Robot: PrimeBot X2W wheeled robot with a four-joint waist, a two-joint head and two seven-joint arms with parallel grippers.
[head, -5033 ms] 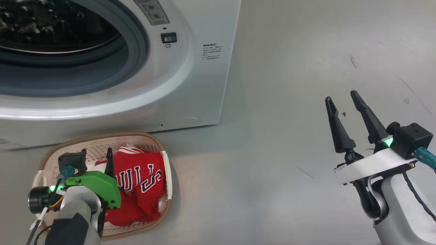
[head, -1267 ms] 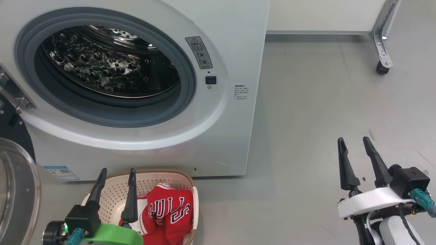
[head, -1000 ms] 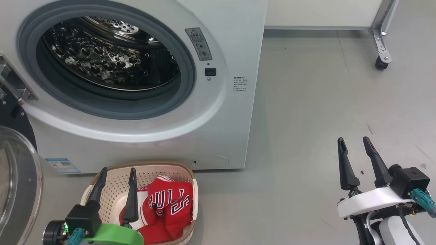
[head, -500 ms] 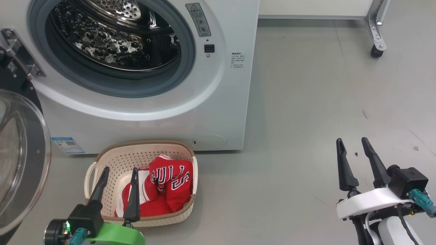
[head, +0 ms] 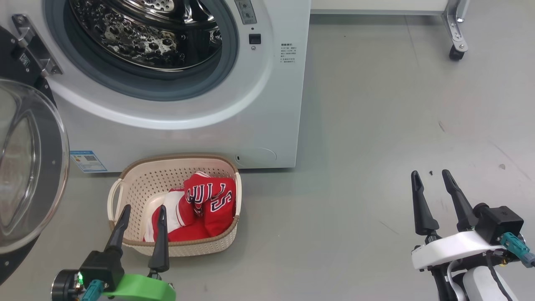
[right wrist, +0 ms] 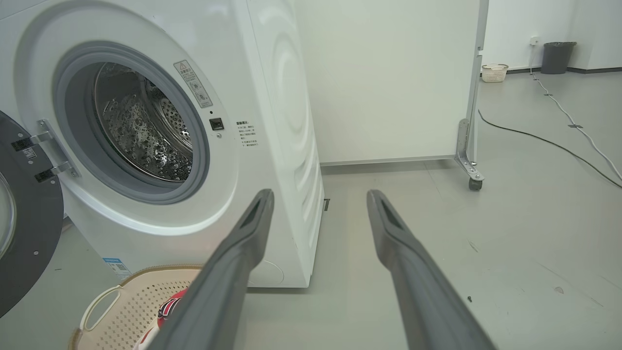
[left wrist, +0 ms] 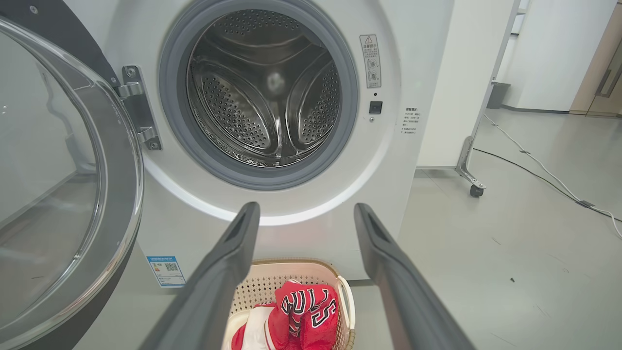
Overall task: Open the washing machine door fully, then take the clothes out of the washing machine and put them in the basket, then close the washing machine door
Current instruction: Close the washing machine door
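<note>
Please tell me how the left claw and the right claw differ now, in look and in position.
Mount: the left claw sits on a green bracket, the right claw on a white bracket.
Position: in the head view the left claw overlaps the near side of the basket with the clothes; the right claw stands over bare floor, far from the basket.
Shared: both are open and hold nothing.
</note>
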